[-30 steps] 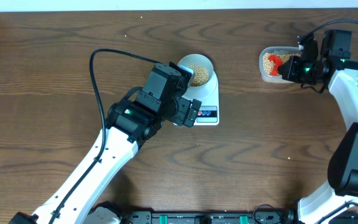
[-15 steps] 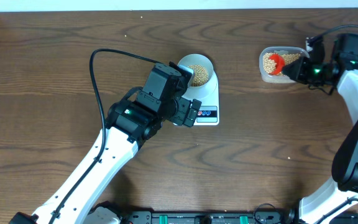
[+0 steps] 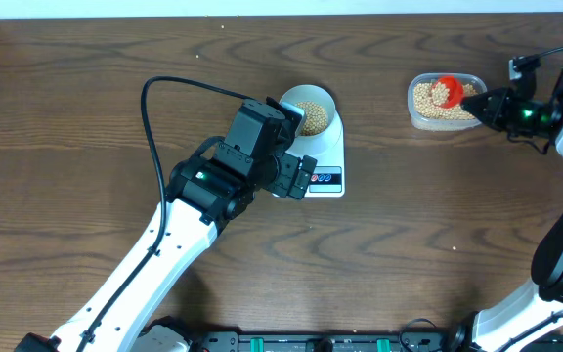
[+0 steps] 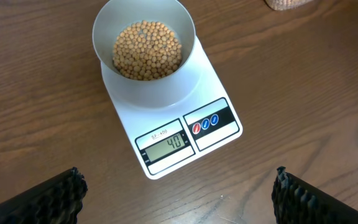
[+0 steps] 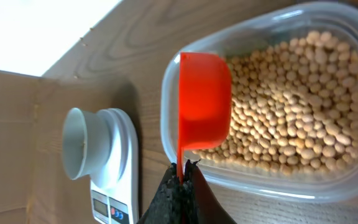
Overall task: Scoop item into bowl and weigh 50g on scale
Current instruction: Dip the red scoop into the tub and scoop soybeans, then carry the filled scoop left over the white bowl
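Ahead of the left fingers (image 4: 48,200), bowl (image 4: 161,93) sits on scale (image 4: 135,122).

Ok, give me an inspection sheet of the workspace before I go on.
surface: dark wood-grain table.
job's things: bowl of beans sits on scale; display reads 40; red scoop over clear container of more beans.
clutter: nothing seen.
grippers: left gripper open, empty, hovering near the scale; right gripper shut on the scoop handle.
cables: black cable loops above the table.
surroundings: white strip along the far edge.
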You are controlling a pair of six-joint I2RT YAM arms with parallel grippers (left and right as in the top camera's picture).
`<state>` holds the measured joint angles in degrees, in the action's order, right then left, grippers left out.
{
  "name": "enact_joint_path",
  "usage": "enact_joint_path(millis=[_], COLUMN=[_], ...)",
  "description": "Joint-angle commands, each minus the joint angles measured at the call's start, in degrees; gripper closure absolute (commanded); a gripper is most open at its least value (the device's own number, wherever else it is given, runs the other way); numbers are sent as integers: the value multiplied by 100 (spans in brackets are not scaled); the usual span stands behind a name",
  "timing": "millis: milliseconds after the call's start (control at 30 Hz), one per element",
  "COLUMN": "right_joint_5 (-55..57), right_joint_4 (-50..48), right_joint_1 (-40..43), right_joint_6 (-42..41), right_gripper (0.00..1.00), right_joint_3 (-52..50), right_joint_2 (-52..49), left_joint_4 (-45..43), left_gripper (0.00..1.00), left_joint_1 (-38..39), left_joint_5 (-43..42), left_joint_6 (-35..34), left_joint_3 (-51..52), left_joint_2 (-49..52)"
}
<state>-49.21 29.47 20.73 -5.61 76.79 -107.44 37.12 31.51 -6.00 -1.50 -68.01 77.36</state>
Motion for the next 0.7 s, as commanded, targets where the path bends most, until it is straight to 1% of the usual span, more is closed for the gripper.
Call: enact_joint_path(millis=[0, 300, 533, 667], right_joint_5=[-651, -1449, -1484, -1488], right_joint_4=[-131, -304, -321, -457], right_joint_1=[33, -15, -363, -632], right_joint_6=[103, 94, 85, -105], right_gripper=[99, 99, 99, 99], right_joint_3=[-7, -7, -7, -7], right_joint_2=[-57, -57, -57, -57], left_joint_4=[15, 15, 15, 17], left_gripper=[2, 2, 2, 2], left_joint_1=[-26, -26, -26, -26], left_joint_5=[50, 50, 50, 50], left_joint_6=[-28, -26, -28, -26], left_joint_3=[-22, -22, -22, -22], left_joint_2=[15, 15, 15, 15])
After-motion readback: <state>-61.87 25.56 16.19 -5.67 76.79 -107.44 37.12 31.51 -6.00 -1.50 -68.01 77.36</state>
